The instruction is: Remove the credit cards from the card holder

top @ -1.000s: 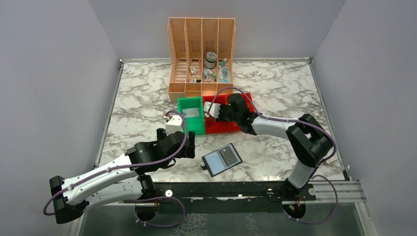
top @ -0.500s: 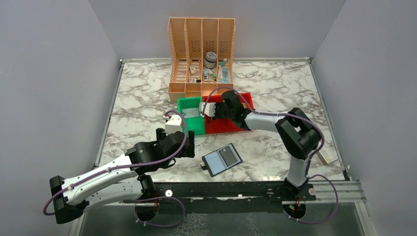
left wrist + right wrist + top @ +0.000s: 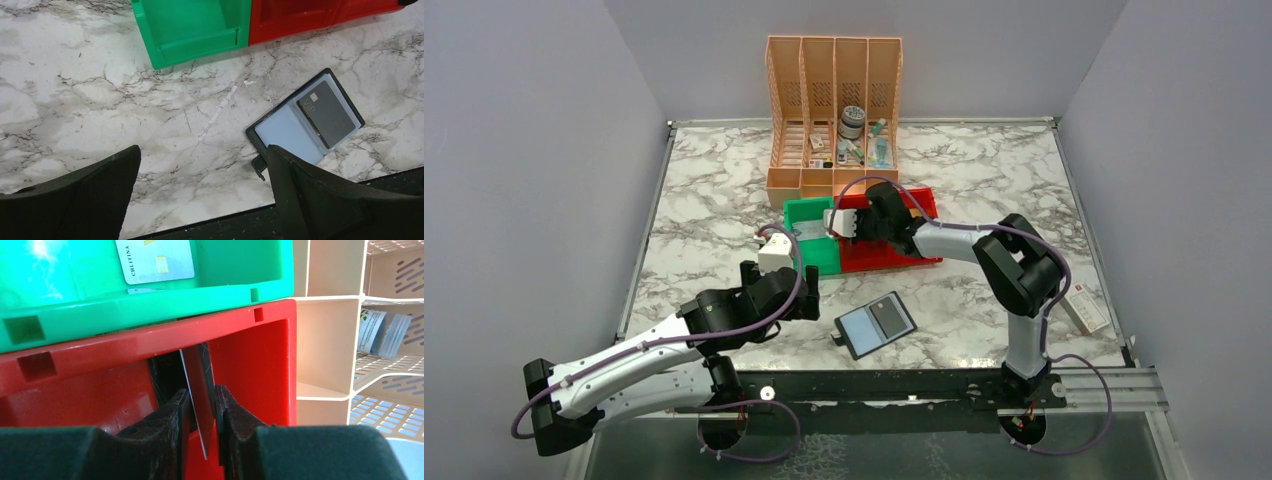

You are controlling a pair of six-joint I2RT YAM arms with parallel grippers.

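A small flat black card holder point(image 3: 875, 324) point(image 3: 305, 122) with pale blue lining is lying open on the white-and-grey marbled table point(image 3: 714, 190) point(image 3: 75, 90), near the front edge and between the two arms. A thin dark grey plastic card point(image 3: 327, 112) point(image 3: 888, 316) is sitting on its right half. The left half is showing only bare lining, and a short black tab is sticking out at the near corner.

The left fingers point(image 3: 117, 170) point(image 3: 809, 290) are hanging above the table just left of the card holder. They are spread wide and gripping nothing.

The right arm is reaching across to the red plastic bin point(image 3: 894, 258) point(image 3: 300, 25) point(image 3: 150, 347). The right fingers point(image 3: 181, 410) point(image 3: 864, 225) are hovering over the bin's left end, loosening around a thin flat card point(image 3: 197, 382). The card is standing on edge between the pads, with its top pointing into the bin. It is showing mostly its narrow side, so its colour is hard to tell.

Touching the red bin's left side is a green plastic bin point(image 3: 809, 255) point(image 3: 195, 47) point(image 3: 150, 305). A pale rectangular card point(image 3: 155, 260) with a small gold chip is lying flat on its floor.

Behind both bins a peach slotted desk organiser point(image 3: 834, 70) point(image 3: 325, 270) is standing against the back wall and holding small items. A small white box point(image 3: 1086, 308) is lying near the table's right edge.
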